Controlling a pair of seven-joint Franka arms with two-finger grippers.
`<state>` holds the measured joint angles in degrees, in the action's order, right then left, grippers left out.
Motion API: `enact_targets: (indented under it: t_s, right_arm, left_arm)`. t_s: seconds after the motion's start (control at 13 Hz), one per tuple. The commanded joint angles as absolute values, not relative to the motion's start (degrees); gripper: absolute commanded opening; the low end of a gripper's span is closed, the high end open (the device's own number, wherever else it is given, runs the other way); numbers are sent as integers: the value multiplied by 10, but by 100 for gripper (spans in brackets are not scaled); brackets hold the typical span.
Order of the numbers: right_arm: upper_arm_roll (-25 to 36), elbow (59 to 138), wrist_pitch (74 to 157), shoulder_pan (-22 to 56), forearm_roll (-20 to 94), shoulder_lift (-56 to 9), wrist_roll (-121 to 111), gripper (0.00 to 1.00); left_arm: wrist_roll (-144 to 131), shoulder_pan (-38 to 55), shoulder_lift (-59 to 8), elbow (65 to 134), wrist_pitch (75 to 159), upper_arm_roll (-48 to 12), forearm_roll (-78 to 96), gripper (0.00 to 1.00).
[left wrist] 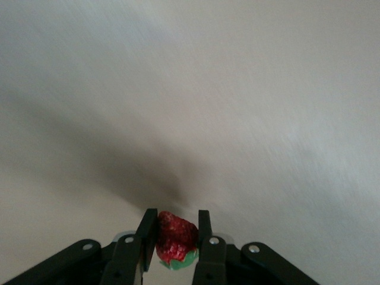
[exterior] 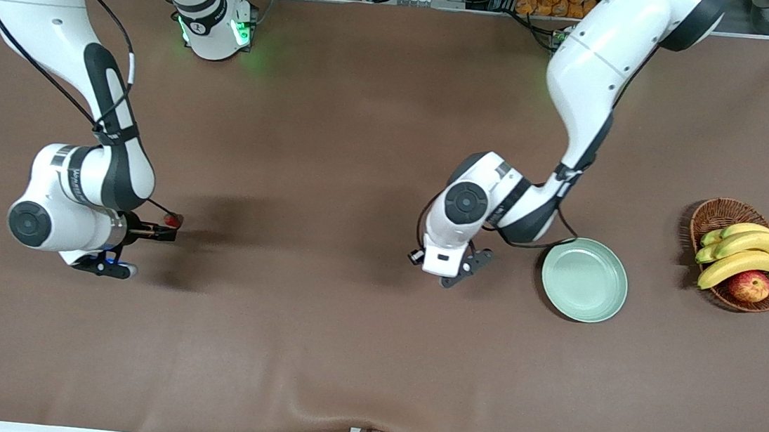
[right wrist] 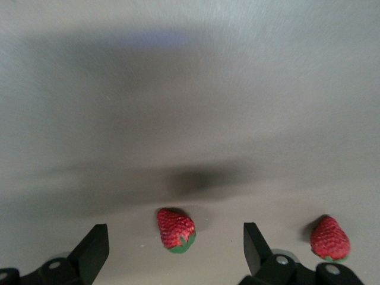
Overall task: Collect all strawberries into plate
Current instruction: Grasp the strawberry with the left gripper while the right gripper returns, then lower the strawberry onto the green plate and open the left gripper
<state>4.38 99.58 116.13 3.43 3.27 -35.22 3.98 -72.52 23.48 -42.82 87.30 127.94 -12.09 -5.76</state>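
My left gripper [left wrist: 176, 221] is shut on a small red strawberry [left wrist: 174, 238] with a green cap, pinched between both fingers. The left arm's hand [exterior: 443, 250] hangs low over the table beside the pale green plate [exterior: 584, 279], toward the right arm's end; it hides the fingers and berry in the front view. The plate holds nothing. My right gripper [right wrist: 174, 233] stands open low over the table near the right arm's end, with a second strawberry [right wrist: 176, 230] lying between its fingers, untouched. A third strawberry [right wrist: 330, 238] lies just outside one finger. The front view shows one berry [exterior: 174, 220] at the right gripper [exterior: 159, 230].
A brown wicker basket [exterior: 716, 214] with bananas [exterior: 748, 252] and a red-yellow apple [exterior: 749, 286] stands at the left arm's end of the table, past the plate. Brown table cloth [exterior: 332, 169] covers the table between the two arms.
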Motion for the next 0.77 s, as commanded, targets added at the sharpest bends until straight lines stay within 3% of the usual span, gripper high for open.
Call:
enact_targets:
  t_s: [0.0,0.31,0.54,0.62,0.69]
  right_arm:
    - [35,1012,1165,27,18,-360,38,98]
    - [35,1014,1163,29,18,-368,33,71]
    - [34,1012,1162,35,19,-368,33,20]
    - [34,1006,1165,38,24,-367,34,13]
    - [34,987,1165,45,26,-366,40,7]
  left_arm:
    - [-639,175,-370,889,1187,-129,-63,0]
    - [-464,70,-349,929,1128,-127,-99,0]
    - [-367,19,-349,945,1127,-126,-109,0]
    - [-361,6,-352,945,1129,-127,-124,8]
    - [-361,3,-356,945,1130,-127,-128,55]
